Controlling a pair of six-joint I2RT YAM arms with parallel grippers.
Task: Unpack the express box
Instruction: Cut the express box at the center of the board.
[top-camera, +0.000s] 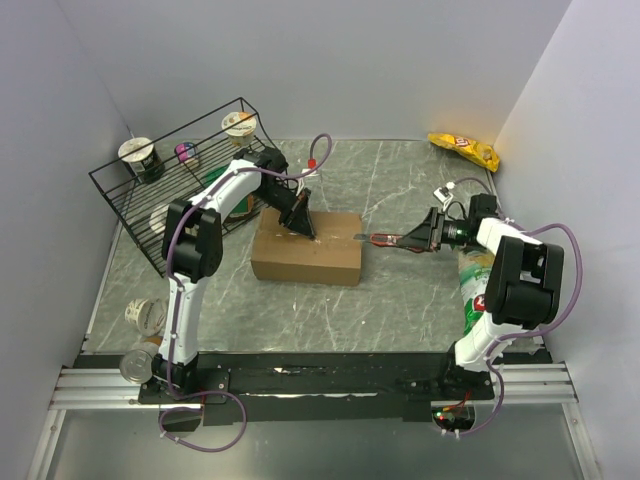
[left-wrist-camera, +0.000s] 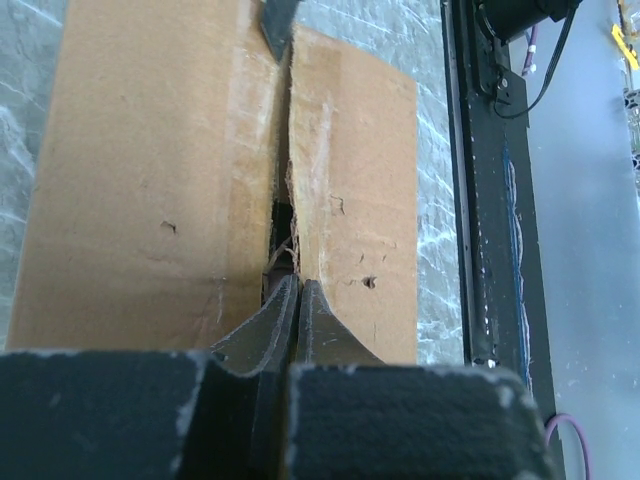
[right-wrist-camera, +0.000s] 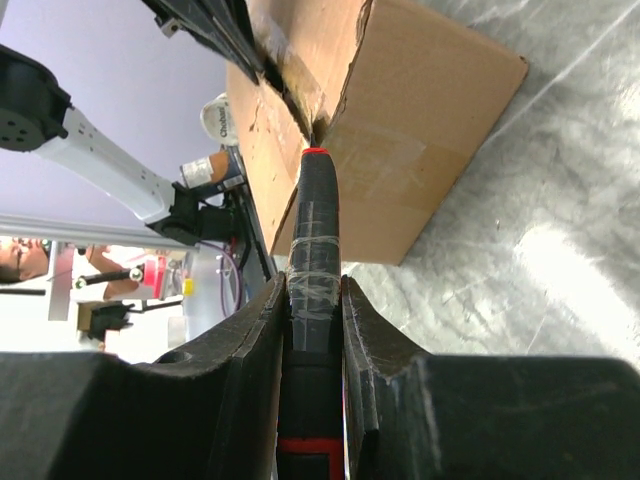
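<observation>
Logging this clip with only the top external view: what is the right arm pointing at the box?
Observer: In the right wrist view, the right fingers clamp a black, tape-wrapped cutter with a red tip, aimed at the seam of the express box.
Operator: Is that seam open yet?
Observer: Yes. The left wrist view shows a split between the top flaps, ragged-edged and dark inside.
Operator: And the left arm?
Observer: The left fingers are pressed together, tips at the near end of that split. I cannot tell whether they reach inside it.
</observation>
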